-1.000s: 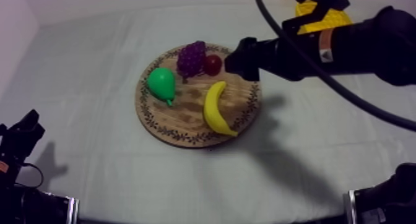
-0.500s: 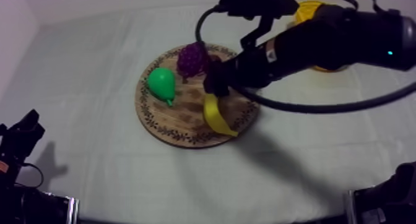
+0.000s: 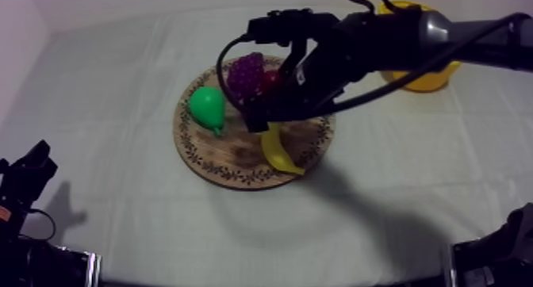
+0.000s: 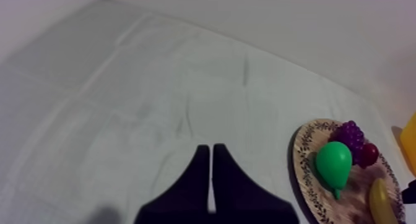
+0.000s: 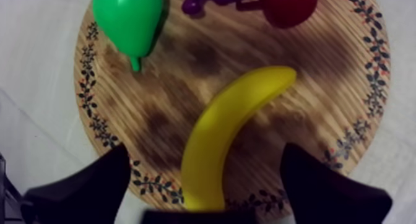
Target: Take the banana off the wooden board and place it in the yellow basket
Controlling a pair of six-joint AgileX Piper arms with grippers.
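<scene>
The yellow banana (image 3: 280, 152) (image 5: 229, 124) lies on the right half of the round wooden board (image 3: 230, 155) (image 5: 186, 72). My right gripper (image 3: 262, 122) (image 5: 205, 153) hangs just above it, open, with one black finger on each side of the banana's near half. The arm covers the banana's far end in the top view. The yellow basket (image 3: 420, 74) stands at the far right, partly behind that arm. My left gripper (image 3: 28, 173) (image 4: 211, 171) rests low at the left over bare cloth, its fingers together as a narrow wedge.
On the board also lie a green pear (image 3: 208, 106) (image 5: 127, 16), a bunch of purple grapes (image 3: 246, 72) (image 4: 350, 133) and a small red fruit (image 3: 272, 78) (image 5: 288, 4). Grey-white cloth surrounds the board.
My right arm has swung in from the board's right side to the left and down, so the open gripper now sits over the banana. The left arm has not moved.
</scene>
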